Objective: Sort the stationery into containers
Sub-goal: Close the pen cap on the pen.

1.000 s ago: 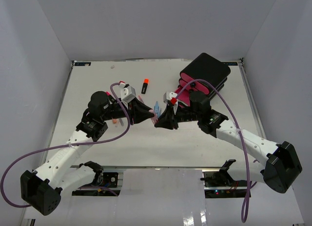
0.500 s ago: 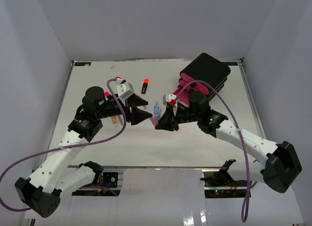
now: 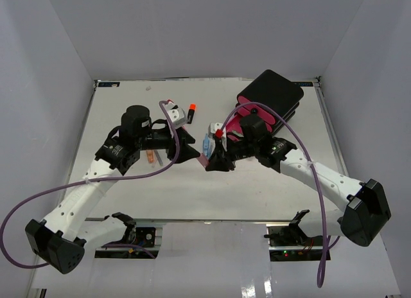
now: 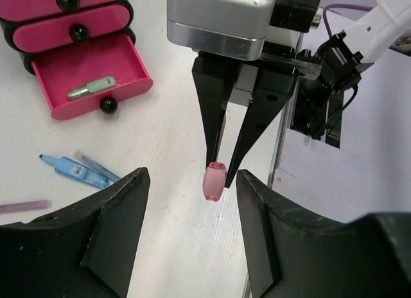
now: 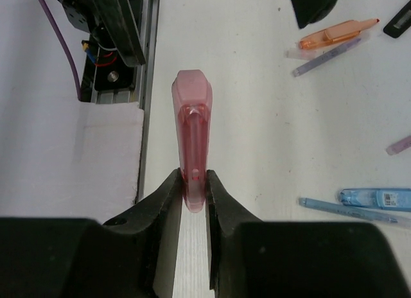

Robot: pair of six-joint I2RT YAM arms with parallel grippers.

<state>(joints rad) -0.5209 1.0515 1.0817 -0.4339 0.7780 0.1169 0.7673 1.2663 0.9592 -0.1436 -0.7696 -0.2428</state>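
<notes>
White table (image 3: pixel 257 189) bears pens (image 4: pixel 74 171), highlighter (image 3: pixel 190 113), drawer box (image 3: pixel 273 92).

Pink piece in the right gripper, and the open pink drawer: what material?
Pink translucent faceted piece, clamped in the right gripper: likely tinted moulded plastic, glossy, since an inner rib shows through it. Open pink drawer: probably opaque plastic with a satin finish, evenly coloured with soft highlights. Its round black knob looks glossy.
</notes>
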